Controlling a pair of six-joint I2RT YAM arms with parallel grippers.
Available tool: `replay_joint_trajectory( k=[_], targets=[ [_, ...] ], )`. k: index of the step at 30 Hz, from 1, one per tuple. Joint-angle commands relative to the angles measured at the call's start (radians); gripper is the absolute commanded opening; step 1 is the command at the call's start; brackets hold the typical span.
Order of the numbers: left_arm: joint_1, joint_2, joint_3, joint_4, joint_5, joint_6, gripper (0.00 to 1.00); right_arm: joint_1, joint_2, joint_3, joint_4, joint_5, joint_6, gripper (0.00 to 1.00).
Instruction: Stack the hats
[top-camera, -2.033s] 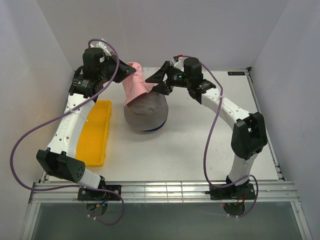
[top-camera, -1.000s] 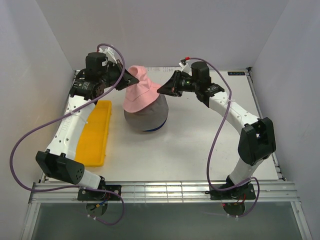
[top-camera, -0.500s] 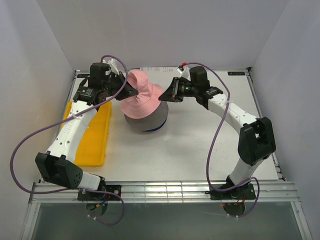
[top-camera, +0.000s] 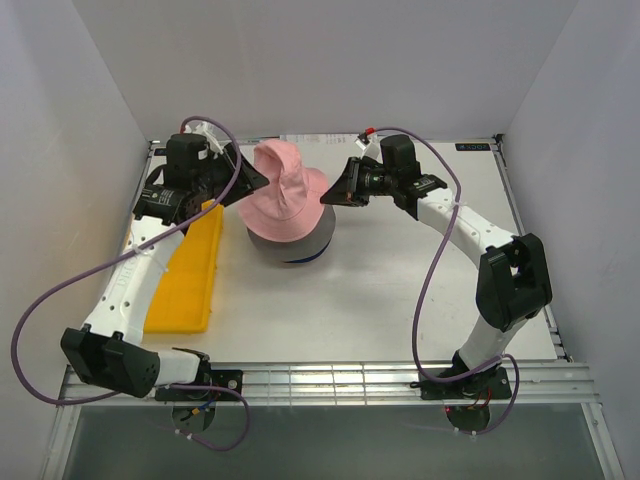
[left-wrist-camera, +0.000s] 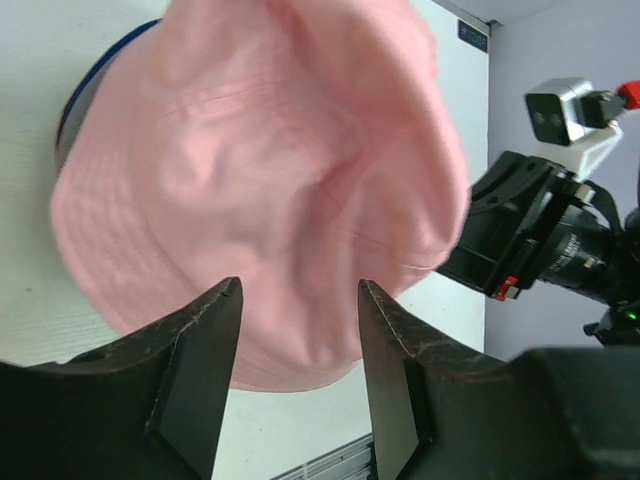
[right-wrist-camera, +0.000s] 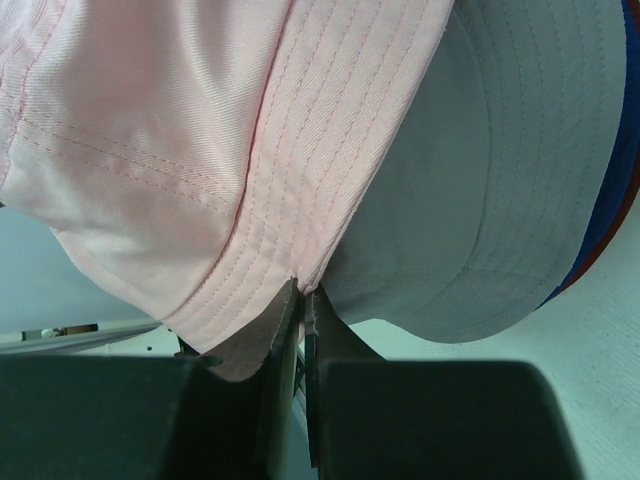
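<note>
The white table (top-camera: 400, 290) sits boxed in by plain pale walls on the left, far and right sides, with a metal rail (top-camera: 330, 380) along its near edge where both arm bases are bolted. A yellow tray (top-camera: 185, 275) lies along the table's left side. Purple cables (top-camera: 40, 300) loop off each arm.

The stack of hats stands on the far middle of the table, just right of the tray. The pink hat (top-camera: 285, 195) is on top, crumpled and peaked rather than smooth. It drapes over the grey hat (top-camera: 305, 240), and a navy blue hat (top-camera: 300, 259) shows only as a thin rim at the bottom. In the right wrist view a sliver of dark red (right-wrist-camera: 575, 287) shows under that blue rim.

The left gripper (top-camera: 255, 180) sits just left of the pink hat with its jaws well apart. In the left wrist view its fingers (left-wrist-camera: 205, 370) frame the pink crown without clamping it. The right gripper (top-camera: 330, 195) reaches in from the right, its fingers pinched tight on the stitched edge of the pink brim (right-wrist-camera: 270, 270).
</note>
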Motion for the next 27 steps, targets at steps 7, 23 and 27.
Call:
replay_joint_trajectory(
  k=[7, 23, 27],
  targets=[
    [0.203, -0.16, -0.269, 0.072, 0.084, -0.112, 0.69, -0.008, -0.021, -0.027, -0.013, -0.004, -0.039, 0.08],
    [0.252, -0.194, -0.558, 0.465, 0.251, -0.293, 0.7, -0.012, -0.013, -0.032, -0.013, -0.009, -0.045, 0.08],
    [0.252, -0.199, -0.61, 0.557, 0.243, -0.328, 0.67, -0.012, -0.008, -0.032, -0.011, -0.01, -0.043, 0.08]
  ],
)
